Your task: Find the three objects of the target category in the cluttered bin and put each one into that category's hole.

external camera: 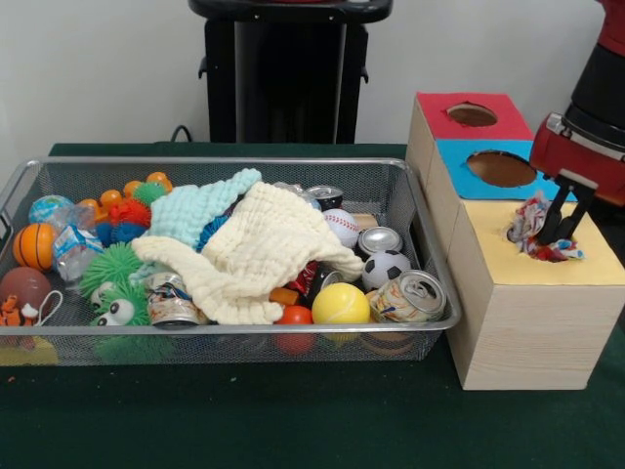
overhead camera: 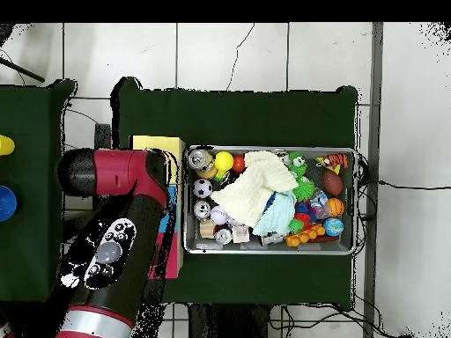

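Beside the cluttered bin (external camera: 225,164), 1 spotted cloth (external camera: 530,223), gripped by the end effector (external camera: 559,237), should be pushed fully into the yellow-topped hole (external camera: 555,256).

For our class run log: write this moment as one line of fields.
tool: shut on spotted white fabric piece | place: hole in yellow-topped wooden box | silver wire-mesh bin: cream waffle cloth on top

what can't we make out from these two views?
- Front view: how far the spotted cloth has gone into the yellow hole; the tool covers the opening.
- Overhead view: tool and holes hidden under the arm.
- Both views: whether more spotted cloths lie in the bin; the cream cloth and mint cloth cover the middle.
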Motion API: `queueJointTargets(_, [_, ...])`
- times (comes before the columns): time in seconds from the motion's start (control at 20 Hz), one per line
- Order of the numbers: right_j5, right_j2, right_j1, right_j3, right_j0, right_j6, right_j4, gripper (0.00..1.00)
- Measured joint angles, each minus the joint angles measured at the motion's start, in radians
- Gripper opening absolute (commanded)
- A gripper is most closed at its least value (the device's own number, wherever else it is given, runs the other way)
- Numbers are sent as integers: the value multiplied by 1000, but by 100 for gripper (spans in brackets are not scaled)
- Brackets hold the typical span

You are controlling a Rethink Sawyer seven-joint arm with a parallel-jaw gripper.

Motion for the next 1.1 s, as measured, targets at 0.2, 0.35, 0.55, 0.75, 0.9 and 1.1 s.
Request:
queueJointTargets(0.2, [-10, 0, 2, 3, 2, 0, 0, 0])
queueJointTargets(0.35, [-20, 0, 4, 6, 2, 0, 0, 0])
queueJointTargets(0.55, [-29, 0, 7, 9, 2, 0, 2, 0])
queueJointTargets(0.75, [-51, 0, 10, 19, 3, 0, 8, 0])
queueJointTargets(0.9, [-73, 0, 15, 26, 4, 0, 12, 0])
queueJointTargets(1.1, [-94, 0, 25, 29, 5, 0, 14, 0])
